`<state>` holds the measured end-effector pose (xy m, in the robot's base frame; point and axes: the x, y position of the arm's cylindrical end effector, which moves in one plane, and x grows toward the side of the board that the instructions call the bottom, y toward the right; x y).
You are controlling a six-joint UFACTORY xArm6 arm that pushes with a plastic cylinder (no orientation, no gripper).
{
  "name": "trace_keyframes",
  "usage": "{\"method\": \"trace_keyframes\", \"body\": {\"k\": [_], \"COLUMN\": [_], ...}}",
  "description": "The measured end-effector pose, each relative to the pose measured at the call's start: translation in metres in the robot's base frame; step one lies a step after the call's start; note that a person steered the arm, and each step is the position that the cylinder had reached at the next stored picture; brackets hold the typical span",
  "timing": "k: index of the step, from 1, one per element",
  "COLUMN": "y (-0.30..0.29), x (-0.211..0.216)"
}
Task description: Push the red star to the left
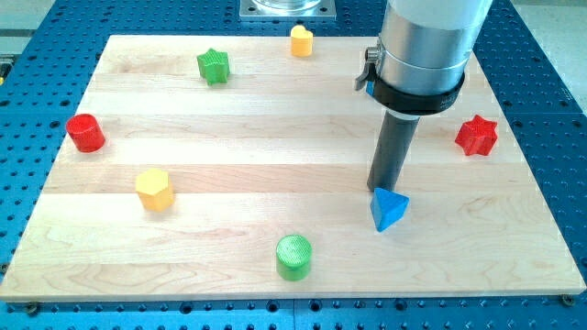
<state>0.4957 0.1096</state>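
Note:
The red star (477, 136) lies near the board's right edge, at mid height. My tip (380, 190) rests on the board well to the left of the star and a little lower, right at the top of a blue triangular block (388, 210). The rod rises from the tip into the grey arm body at the view's top. A wide stretch of wood separates the tip from the red star.
A red cylinder (85, 133) sits at the left edge. A yellow hexagon (154, 190) is at lower left. A green cylinder (293, 256) is near the bottom. A green star (213, 66) and a small yellow block (301, 41) lie near the top.

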Motion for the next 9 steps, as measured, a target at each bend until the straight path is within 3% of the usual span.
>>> {"method": "trace_keyframes", "body": {"k": [3, 4, 5, 6, 7, 8, 9], "y": [0.0, -0.004, -0.017, 0.047, 0.141, 0.214, 0.137], "x": [0.003, -0.015, -0.068, -0.121, -0.123, -0.094, -0.047]}}
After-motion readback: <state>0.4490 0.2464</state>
